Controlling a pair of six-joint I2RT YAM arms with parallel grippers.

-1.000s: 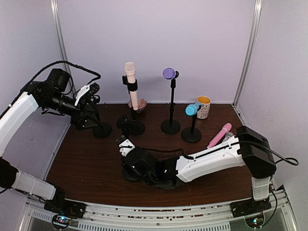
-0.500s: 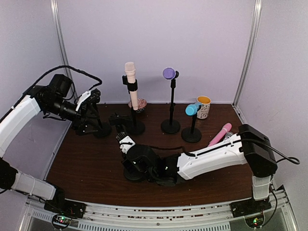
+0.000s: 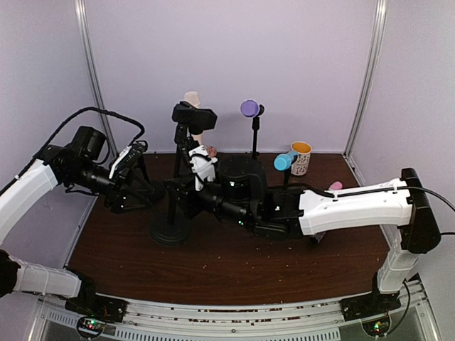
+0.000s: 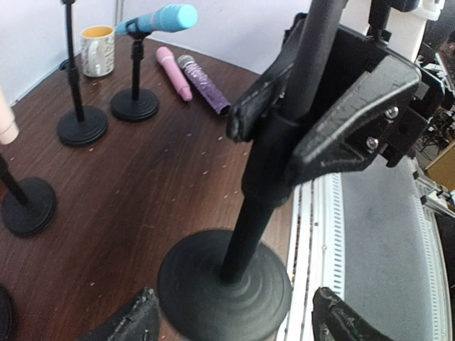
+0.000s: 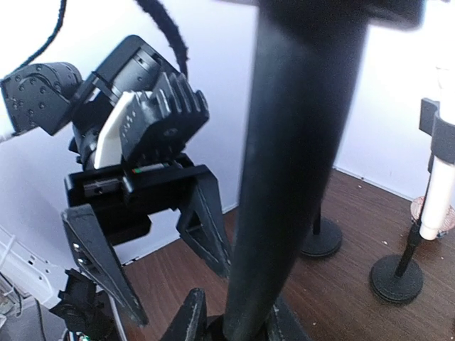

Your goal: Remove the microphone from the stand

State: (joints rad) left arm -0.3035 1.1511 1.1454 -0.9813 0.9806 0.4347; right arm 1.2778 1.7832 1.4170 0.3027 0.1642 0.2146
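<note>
stage: early | right gripper [image 4: 288, 124] jaws clamped on stand [image 4: 242, 234] pole | left gripper [image 3: 142, 190] jaws apart, 9 o'clock of its base | left to do: microphone removal, judged not started

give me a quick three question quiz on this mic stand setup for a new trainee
1. True or false: the right gripper is shut on the pole of the black stand.
2. Which microphone sits on the short stand beside the mug? A pink, B blue, C purple.
3. In the left wrist view, is the left gripper open or shut?

Key
1. True.
2. B, the blue microphone.
3. Open, with its fingers on either side of the black stand's base.
</note>
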